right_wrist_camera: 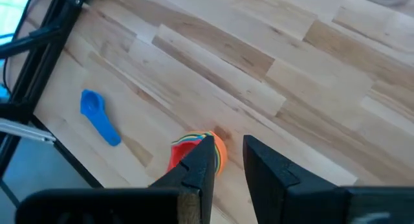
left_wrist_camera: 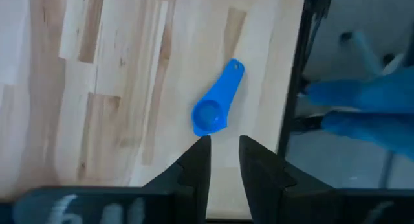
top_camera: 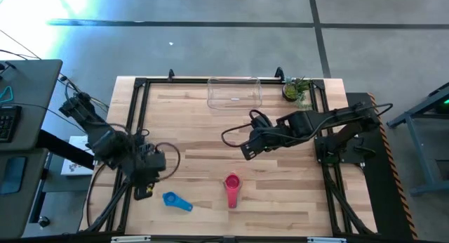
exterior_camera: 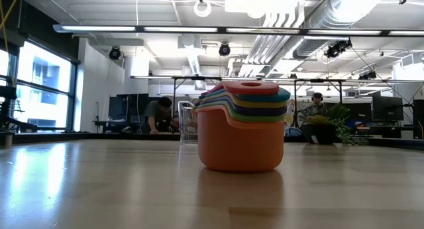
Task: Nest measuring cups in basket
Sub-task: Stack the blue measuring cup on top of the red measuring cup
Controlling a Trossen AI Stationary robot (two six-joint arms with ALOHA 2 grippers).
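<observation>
Bare wood across most of the table (top_camera: 210,123), bounded by a black frame rail along its edges — plenty of free surface between the 2 arms. Basket (top_camera: 234,93) at the far edge, centre, clear and with nothing visible inside; small potted plant (top_camera: 297,90) just beside it in the far right corner.

Stack of nested measuring cups (top_camera: 232,187) near the front edge, slightly right of centre, long axis running front to back with the handles pointing toward the front edge; orange cup outermost, teal, yellow, green and purple rims layered above in the low view. Blue measuring cup (top_camera: 177,201) alone, left of the stack and apart from it, lying flat, bowl toward the left arm, handle angled away toward the front right.

Left gripper (top_camera: 143,192) at the front left, high above the table, fingers (left_wrist_camera: 196,169) narrowly parted, holding nothing. Right gripper (top_camera: 247,152) over mid-table, above and behind the stack, narrow gap, holding nothing.
</observation>
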